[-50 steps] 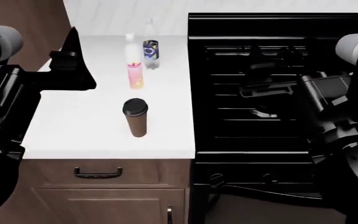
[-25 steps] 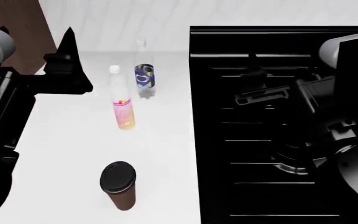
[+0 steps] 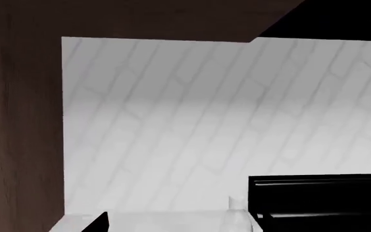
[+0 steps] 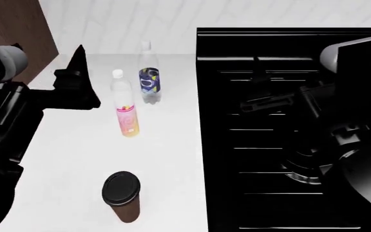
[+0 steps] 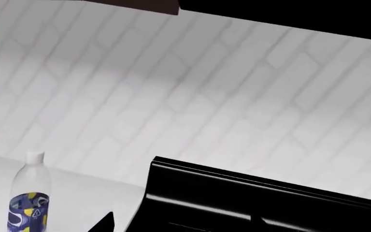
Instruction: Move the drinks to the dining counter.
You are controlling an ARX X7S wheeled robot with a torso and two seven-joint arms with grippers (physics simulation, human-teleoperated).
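The three drinks all stand upright on the plain white worktop [image 4: 69,159] that fills the left half of the head view: the brown paper coffee cup with a black lid [image 4: 121,195] sits low in the frame near the bottom edge, the clear bottle with a pink label [image 4: 125,110] stands in the middle left, and the clear bottle with a blue-and-yellow label [image 4: 149,79] stands just beyond it, toward the upper centre, near the white brick-patterned wall [image 4: 172,19]. The two bottles are close together but apart, and the cup is well apart from both. The blue-and-yellow bottle also shows at the lower left of the right wrist view, beside the black stove's raised back edge. The black stove [image 4: 289,130] takes up the right half of the head view. The left gripper [image 4: 76,79] hovers at the left of the frame over the worktop, near the pink-labelled bottle but not touching it; whether its jaws stand wide or narrow I cannot tell. The right gripper [image 4: 269,101] hangs over the stove, dark against dark, and its opening cannot be told either. Neither holds a drink. No dining counter is in view, so by my judgement nothing is moved yet and all three drinks remain to be carried.
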